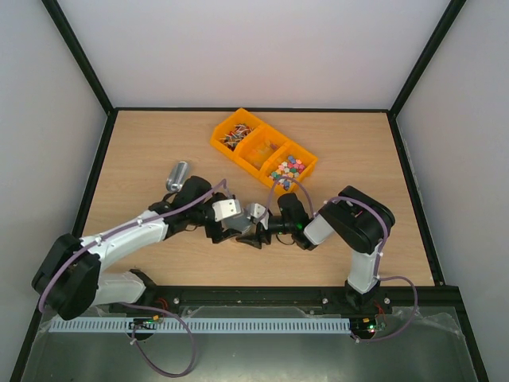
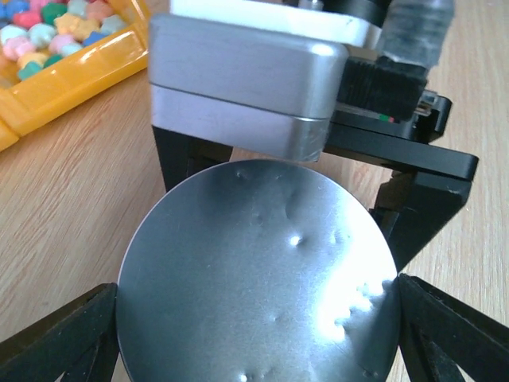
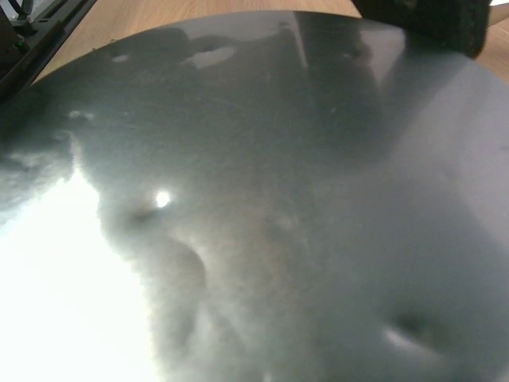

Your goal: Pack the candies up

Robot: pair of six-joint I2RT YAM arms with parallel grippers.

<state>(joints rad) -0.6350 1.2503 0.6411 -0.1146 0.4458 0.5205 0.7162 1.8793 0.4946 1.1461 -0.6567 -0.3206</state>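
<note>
Two arms reach in from the near edge of the tabletop (image 1: 358, 159) and meet a little inside it, about midway between its left and right edges. The left gripper (image 2: 258, 318) straddles a grey disc (image 2: 254, 278). Its black fingers (image 2: 64, 338) press the rim on either side and grasp it, and the disc's dimpled face fills the lower part of the left wrist view.

The right gripper (image 1: 266, 228) faces it from the opposite side. In the left wrist view its dark fingers stand spread wide at the disc's far rim, beneath a silver block (image 2: 246, 87). Whether they clamp the rim or merely flank it cannot be told. The right wrist view shows almost nothing but the disc's grey face, with glare washing out the lower left, and none of that gripper's own fingers.

Farther in and left of centre, a silver scoop (image 1: 177, 175) lies on the wood, apart from both grippers. Beyond the grippers, toward the far edge and about centre, an orange tray (image 1: 238, 162) sits slantwise with three compartments in a row.

The candies (image 1: 288, 169) lie in it. The pastel stars are in the nearest, right-hand compartment. The amber-orange pieces (image 1: 261, 151) are in the middle one, and the red-white-dark pieces (image 1: 235, 135) are in the farthest, left-hand one. The left wrist view catches the tray's near end, with pastel stars in it, beyond the disc on the left.
</note>
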